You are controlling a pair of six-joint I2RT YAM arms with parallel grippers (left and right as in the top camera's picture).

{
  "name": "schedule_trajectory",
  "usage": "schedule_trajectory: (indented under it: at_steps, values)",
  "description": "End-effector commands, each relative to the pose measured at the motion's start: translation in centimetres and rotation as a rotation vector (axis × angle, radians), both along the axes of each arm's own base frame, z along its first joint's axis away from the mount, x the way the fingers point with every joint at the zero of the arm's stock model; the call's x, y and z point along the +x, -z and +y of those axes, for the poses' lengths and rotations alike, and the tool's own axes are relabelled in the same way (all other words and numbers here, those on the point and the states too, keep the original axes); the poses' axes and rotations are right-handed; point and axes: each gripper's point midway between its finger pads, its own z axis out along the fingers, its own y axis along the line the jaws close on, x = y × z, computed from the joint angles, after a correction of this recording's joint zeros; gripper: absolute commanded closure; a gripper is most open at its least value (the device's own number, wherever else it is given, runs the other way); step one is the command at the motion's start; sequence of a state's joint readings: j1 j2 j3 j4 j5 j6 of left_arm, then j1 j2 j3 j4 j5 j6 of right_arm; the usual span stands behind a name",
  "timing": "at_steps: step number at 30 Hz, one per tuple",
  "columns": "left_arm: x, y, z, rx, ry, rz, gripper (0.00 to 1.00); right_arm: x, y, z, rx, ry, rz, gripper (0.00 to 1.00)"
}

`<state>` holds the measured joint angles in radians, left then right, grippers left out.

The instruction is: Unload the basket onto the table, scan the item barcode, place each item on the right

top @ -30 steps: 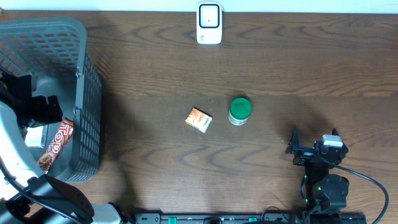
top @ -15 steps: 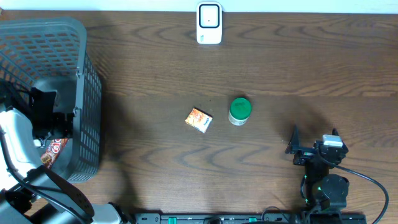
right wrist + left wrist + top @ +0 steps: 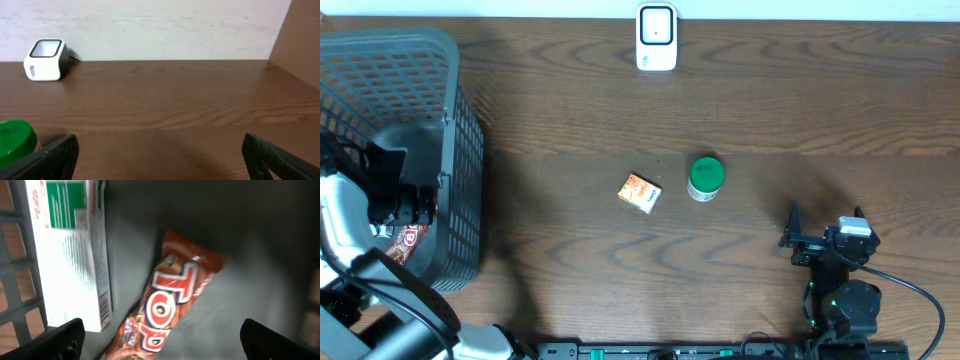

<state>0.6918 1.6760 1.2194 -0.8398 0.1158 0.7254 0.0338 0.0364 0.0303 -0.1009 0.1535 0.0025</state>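
The white barcode scanner (image 3: 656, 38) stands at the table's far edge and shows far left in the right wrist view (image 3: 45, 59). My left gripper (image 3: 405, 200) reaches down inside the grey basket (image 3: 430, 70). It is open (image 3: 162, 339), just above a red-brown "TOP" snack bar (image 3: 167, 302) that lies on the basket floor, partly visible from overhead (image 3: 408, 240). A white and green box (image 3: 70, 255) lies beside the bar. My right gripper (image 3: 823, 240) rests open (image 3: 160, 155) at the front right with nothing between its fingers.
A small orange box (image 3: 640, 193) and a green-lidded jar (image 3: 705, 178) sit mid-table; the jar's lid (image 3: 15, 140) shows at the left of the right wrist view. The basket's mesh walls (image 3: 15, 280) close in around my left gripper.
My left gripper has moved toward the table's front inside the basket and now covers most of the snack bar from overhead. The right arm has not moved.
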Motion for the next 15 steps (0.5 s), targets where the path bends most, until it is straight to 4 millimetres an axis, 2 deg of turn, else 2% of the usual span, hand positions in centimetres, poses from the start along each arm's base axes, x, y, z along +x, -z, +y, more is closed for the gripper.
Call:
schedule_trajectory:
  at_steps: [1,4,9,15]
  values:
    - [-0.9,1.6,0.8,0.029,0.07,0.079,0.02,0.0,0.2,-0.2,-0.012,0.009,0.004,0.01]
    - [-0.6,2.6,1.3,0.032,0.068,0.083,0.02,0.0,0.2,-0.2,-0.011,0.009,0.004,0.01]
    - [-0.8,4.2,0.9,-0.008,0.07,0.115,0.02,0.0,0.2,-0.2,-0.012,0.009,0.004,0.01]
    - [-0.8,4.3,0.4,-0.033,0.067,0.114,0.02,0.0,0.2,-0.2,-0.012,0.009,0.004,0.01]
